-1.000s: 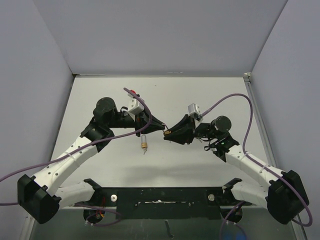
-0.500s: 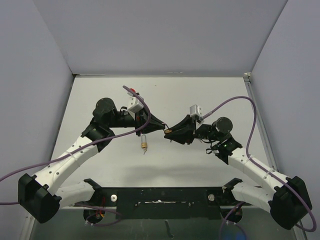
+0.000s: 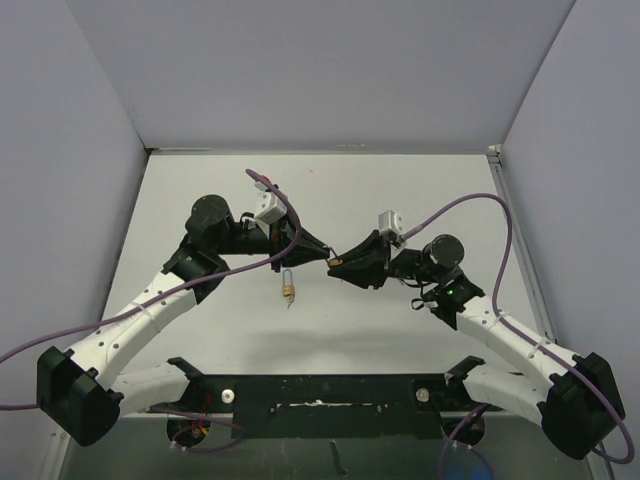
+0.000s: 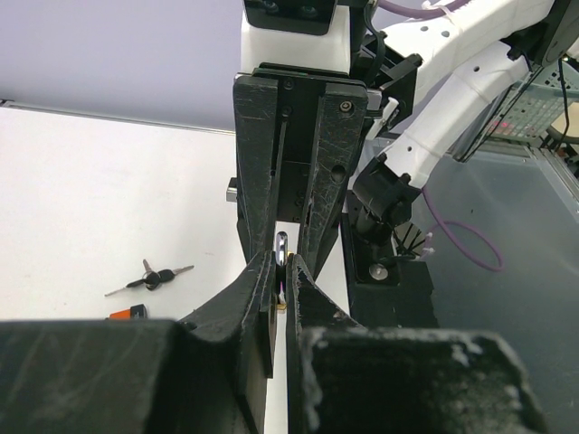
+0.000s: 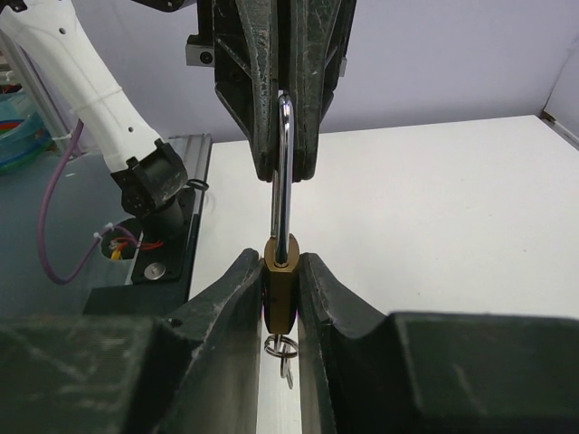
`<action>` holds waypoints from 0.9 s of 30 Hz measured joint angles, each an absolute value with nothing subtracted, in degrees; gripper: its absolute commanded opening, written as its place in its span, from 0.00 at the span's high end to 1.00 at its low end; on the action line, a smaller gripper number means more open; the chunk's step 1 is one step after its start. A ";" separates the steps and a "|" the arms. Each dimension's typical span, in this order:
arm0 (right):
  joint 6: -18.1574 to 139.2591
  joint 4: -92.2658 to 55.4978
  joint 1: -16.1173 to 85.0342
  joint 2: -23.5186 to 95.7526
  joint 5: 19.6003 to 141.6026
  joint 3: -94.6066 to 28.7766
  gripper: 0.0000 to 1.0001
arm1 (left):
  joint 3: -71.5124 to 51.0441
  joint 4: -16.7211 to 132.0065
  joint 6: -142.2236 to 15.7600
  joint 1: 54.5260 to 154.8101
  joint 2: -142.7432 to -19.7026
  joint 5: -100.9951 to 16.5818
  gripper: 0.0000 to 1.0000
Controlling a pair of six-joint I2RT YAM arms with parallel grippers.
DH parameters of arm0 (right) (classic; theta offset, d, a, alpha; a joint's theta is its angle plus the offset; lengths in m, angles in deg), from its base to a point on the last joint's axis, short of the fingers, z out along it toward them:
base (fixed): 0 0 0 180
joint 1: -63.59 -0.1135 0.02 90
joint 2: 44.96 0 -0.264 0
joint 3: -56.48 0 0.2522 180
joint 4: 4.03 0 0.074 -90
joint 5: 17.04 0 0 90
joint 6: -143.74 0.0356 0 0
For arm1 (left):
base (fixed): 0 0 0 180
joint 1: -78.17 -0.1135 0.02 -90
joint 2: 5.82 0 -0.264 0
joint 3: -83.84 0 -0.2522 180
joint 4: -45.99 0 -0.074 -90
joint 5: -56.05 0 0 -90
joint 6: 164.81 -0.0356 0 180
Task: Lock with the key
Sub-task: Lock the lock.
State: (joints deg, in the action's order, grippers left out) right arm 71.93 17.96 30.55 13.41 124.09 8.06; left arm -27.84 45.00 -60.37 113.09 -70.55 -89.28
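A brass padlock (image 5: 281,291) is held off the table between the two arms. My right gripper (image 5: 281,271) is shut on its body, and my left gripper (image 4: 281,262) is shut on the tip of its steel shackle (image 5: 285,172). From above, both grippers meet at the padlock (image 3: 335,264), the left gripper (image 3: 326,257) coming from the left and the right gripper (image 3: 340,267) from the right. A wire ring (image 5: 282,348) hangs under the padlock body; whether a key sits in the lock I cannot tell. Black-headed keys (image 4: 149,278) lie on the table.
A small brass-coloured item with the keys (image 3: 288,290) lies on the white table (image 3: 200,190) below the left forearm. The black base bar (image 3: 330,392) runs along the near edge. Purple cables (image 3: 470,200) loop over both arms. Walls close in the table on three sides.
The right arm's elbow and shoulder have shifted slightly right and down. Both grippers stay joined at the padlock, and the things on the table have not moved.
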 measured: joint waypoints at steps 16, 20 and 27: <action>75.82 20.73 30.57 13.80 127.66 8.06 1.00 | -27.84 45.09 -60.40 113.57 -71.09 -90.37 1.00; 77.81 23.97 30.75 14.48 129.41 8.06 1.00 | -27.73 44.46 -60.37 114.09 -70.72 -90.89 1.00; 78.27 26.26 30.92 14.98 130.41 8.00 1.00 | -27.71 44.02 -60.66 114.64 -70.33 -90.74 1.00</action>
